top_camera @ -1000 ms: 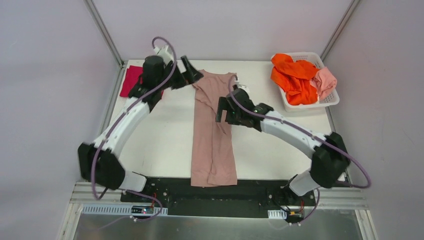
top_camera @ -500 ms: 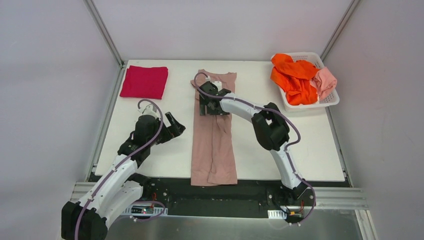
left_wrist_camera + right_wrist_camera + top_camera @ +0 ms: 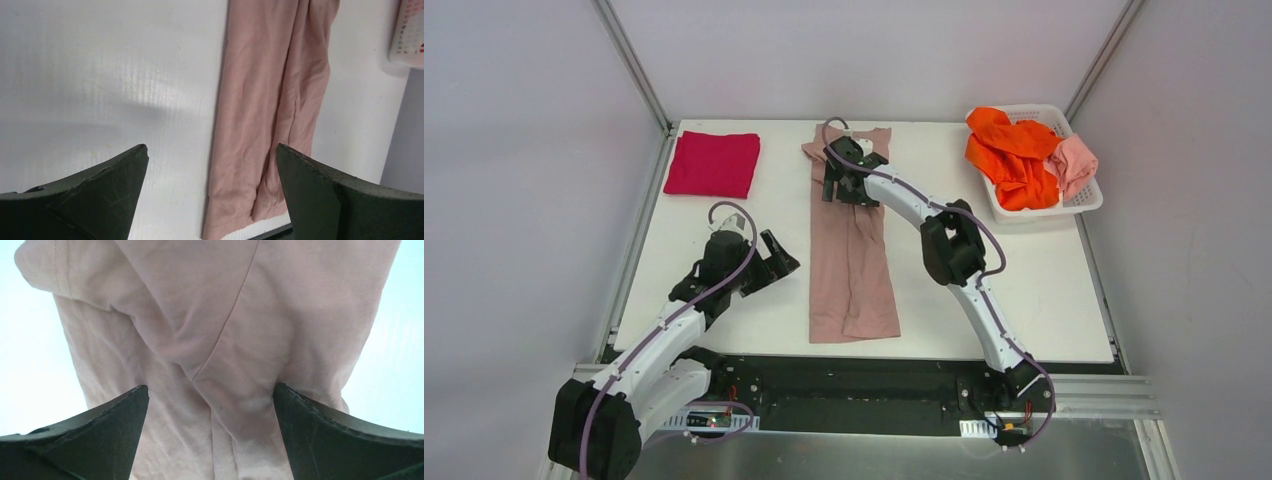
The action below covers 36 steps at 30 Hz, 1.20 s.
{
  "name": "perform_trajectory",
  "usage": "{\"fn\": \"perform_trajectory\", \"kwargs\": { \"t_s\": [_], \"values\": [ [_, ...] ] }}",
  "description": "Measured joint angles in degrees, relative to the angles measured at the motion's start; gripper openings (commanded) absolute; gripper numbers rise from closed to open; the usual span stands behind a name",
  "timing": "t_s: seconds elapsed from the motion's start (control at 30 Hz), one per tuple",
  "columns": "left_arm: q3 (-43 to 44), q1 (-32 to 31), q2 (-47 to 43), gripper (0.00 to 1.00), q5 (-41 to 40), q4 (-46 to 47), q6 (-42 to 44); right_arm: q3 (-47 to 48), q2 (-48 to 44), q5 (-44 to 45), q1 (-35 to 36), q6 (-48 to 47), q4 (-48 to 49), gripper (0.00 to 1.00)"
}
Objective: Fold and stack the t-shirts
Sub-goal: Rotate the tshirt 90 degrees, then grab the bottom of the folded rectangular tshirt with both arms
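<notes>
A dusty-pink t-shirt (image 3: pixel 854 250) lies folded into a long narrow strip down the middle of the white table (image 3: pixel 1024 270). My right gripper (image 3: pixel 837 188) hovers open low over its far end, cloth (image 3: pixel 210 340) spread under both fingers. My left gripper (image 3: pixel 781 259) is open just left of the strip, above bare table. In the left wrist view the shirt's near hem (image 3: pixel 250 200) lies flat between the open fingers (image 3: pixel 100 195). A crimson t-shirt (image 3: pixel 712 163) sits folded at the back left. Orange (image 3: pixel 1009 150) and salmon-pink (image 3: pixel 1074 162) t-shirts are heaped in the basket.
The white lattice basket (image 3: pixel 1092 198) stands at the back right corner. A black rail (image 3: pixel 854 375) runs along the table's near edge, just below the pink shirt's hem. Grey walls close in the back and both sides.
The left arm swung back from the crimson shirt to the near left. The right gripper moved toward the back, and the pink strip slid away from the near edge with it.
</notes>
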Motion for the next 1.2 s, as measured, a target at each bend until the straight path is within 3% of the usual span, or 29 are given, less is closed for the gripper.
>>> {"fn": "perform_trajectory", "kwargs": {
  "t_s": [0.17,0.3,0.57,0.63,0.77,0.9,1.0,1.1,1.2],
  "values": [
    [-1.38,-2.89,0.00,1.00,4.09,0.72,-2.36,-3.45,-3.34,-5.42,-0.13,0.17,-0.59,0.99],
    [-4.50,-8.76,-1.07,1.00,4.94,0.57,-5.38,-19.78,-17.99,-9.20,0.46,-0.22,0.85,0.99],
    [-10.78,-19.71,-5.49,0.77,3.89,0.81,-13.05,-57.44,-58.80,-14.84,1.75,4.87,9.90,0.97],
    [-10.88,-22.40,-5.44,0.71,2.86,0.87,-14.27,-68.17,-64.87,-17.55,2.69,7.96,11.23,0.95],
    [-10.91,-25.90,-3.28,0.58,1.33,1.95,-16.20,-81.68,-66.23,-23.12,6.45,12.35,11.10,0.91],
    [-10.82,-27.89,0.07,0.41,-0.20,4.02,-17.57,-87.06,-66.51,-26.25,8.63,15.74,11.63,0.79],
    [-10.78,-28.68,1.90,0.22,-1.51,4.85,-18.23,-88.94,-67.08,-26.67,8.66,17.44,13.49,0.62],
    [-10.75,-28.85,3.02,0.02,-2.78,4.72,-18.69,-90.20,-67.10,-26.80,8.66,18.91,15.23,0.52],
    [-10.75,-28.87,3.43,0.00,-4.15,4.63,-18.97,-91.45,-67.10,-27.39,8.66,19.80,17.31,0.34]
  ]
}}
